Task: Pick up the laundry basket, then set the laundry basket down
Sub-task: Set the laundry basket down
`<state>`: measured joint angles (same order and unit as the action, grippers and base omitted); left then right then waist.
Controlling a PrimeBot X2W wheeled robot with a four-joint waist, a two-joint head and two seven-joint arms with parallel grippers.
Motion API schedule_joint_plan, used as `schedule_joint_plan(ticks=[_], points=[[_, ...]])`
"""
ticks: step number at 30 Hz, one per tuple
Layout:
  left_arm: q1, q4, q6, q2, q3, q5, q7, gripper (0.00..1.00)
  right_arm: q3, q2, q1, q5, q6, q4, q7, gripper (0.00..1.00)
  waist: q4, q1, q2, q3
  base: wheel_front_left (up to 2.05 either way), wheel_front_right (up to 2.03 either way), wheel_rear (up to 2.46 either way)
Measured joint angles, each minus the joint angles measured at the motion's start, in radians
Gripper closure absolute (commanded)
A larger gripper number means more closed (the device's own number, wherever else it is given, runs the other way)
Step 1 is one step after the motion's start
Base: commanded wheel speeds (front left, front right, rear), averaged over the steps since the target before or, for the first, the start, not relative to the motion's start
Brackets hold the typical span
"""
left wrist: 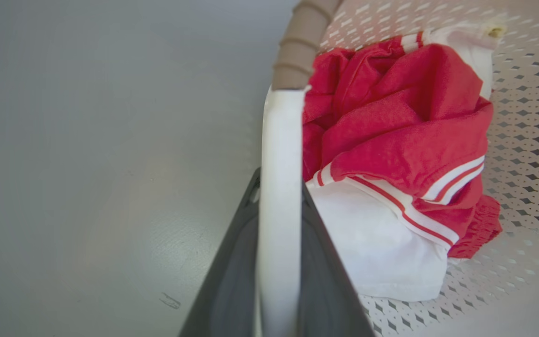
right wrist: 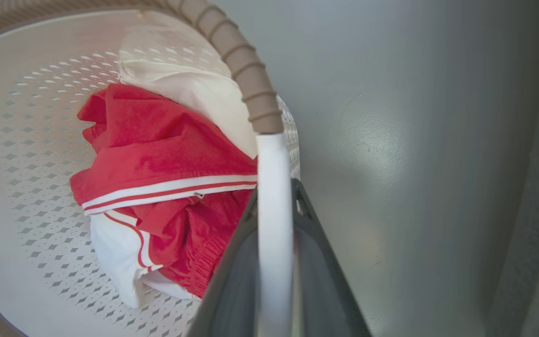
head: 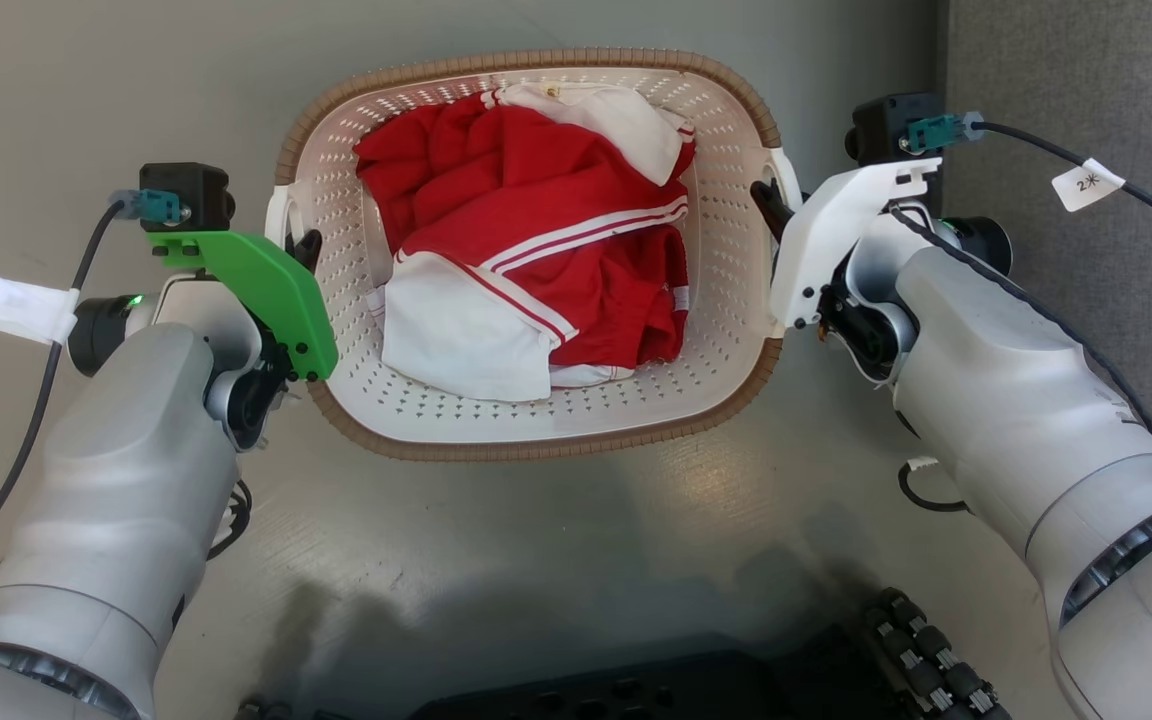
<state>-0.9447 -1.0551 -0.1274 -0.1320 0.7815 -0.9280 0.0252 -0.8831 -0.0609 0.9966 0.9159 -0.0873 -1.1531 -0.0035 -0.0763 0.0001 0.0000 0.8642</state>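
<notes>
**Operator:** Where does the load stand?

**Inspector:** Your laundry basket (head: pixel 456 410) sits square before the robot, over the grey floor (head: pixel 556 560), directly between the two arms. Its brown rim (head: pixel 536 447) looks level. I cannot tell from these views whether its base rests on the floor or hangs clear of it.

**Operator:** And the left side?

**Inspector:** Your left gripper (head: pixel 304 250) is clamped on the basket's left handle (head: pixel 278 215). In the left wrist view the white bar of that handle runs straight up between the two dark fingers (left wrist: pixel 232 281), and each finger is pressed against one face of it. One finger lies outside the basket and the other inside.

**Operator:** The right?

**Inspector:** It is the same. Your right gripper (head: pixel 766 200) is closed on the right handle (head: pixel 788 172). In the right wrist view the white bar is pinched between the two fingers just below the point where the brown rim ends.

**Operator:** Contents?

**Inspector:** A crumpled red garment with white stripes (head: pixel 536 230) lies on the perforated bottom, tangled with white cloth (head: pixel 456 340). The heap is below the rim and touches neither gripper.

**Operator:** Surroundings?

**Inspector:** A grey textured surface (head: pixel 1076 300) runs along the floor beyond your right arm. It is apart from the basket.
</notes>
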Motion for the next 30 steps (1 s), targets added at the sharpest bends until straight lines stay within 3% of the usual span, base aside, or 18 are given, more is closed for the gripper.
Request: schedule_joint_plan(ticks=[12, 14, 15, 16, 30], points=[[-0.006, -0.013, 0.000, 0.009, 0.010, 0.000, -0.017, 0.99, 0.000, 0.000, 0.000, 0.012, 0.000, -0.008, -0.014, 0.98, 0.005, 0.0000, 0.0000, 0.016, 0.00, 0.00, 0.00], [-0.010, -0.018, 0.000, 0.011, 0.013, 0.000, -0.019, 0.53, 0.000, 0.000, 0.000, 0.017, 0.000, -0.010, -0.015, 0.53, 0.006, 0.0000, 0.0000, 0.019, 0.00, 0.00, 0.00], [-0.013, -0.020, 0.000, 0.011, 0.015, -0.001, -0.020, 0.06, 0.000, 0.000, 0.000, 0.018, -0.001, -0.011, -0.016, 0.12, 0.007, -0.0001, 0.0000, 0.020, 0.00, 0.00, 0.00], [-0.018, -0.021, 0.000, 0.011, 0.017, -0.001, -0.022, 0.00, 0.001, 0.000, 0.000, 0.019, 0.000, -0.013, -0.019, 0.00, 0.008, 0.0000, 0.0000, 0.021, 0.00, 0.00, 0.00], [-0.023, -0.034, -0.001, 0.012, 0.037, -0.011, -0.028, 0.00, 0.003, -0.001, 0.000, 0.047, 0.001, -0.020, -0.031, 0.00, 0.013, -0.0001, 0.0000, 0.018, 0.00, 0.00, 0.00]])
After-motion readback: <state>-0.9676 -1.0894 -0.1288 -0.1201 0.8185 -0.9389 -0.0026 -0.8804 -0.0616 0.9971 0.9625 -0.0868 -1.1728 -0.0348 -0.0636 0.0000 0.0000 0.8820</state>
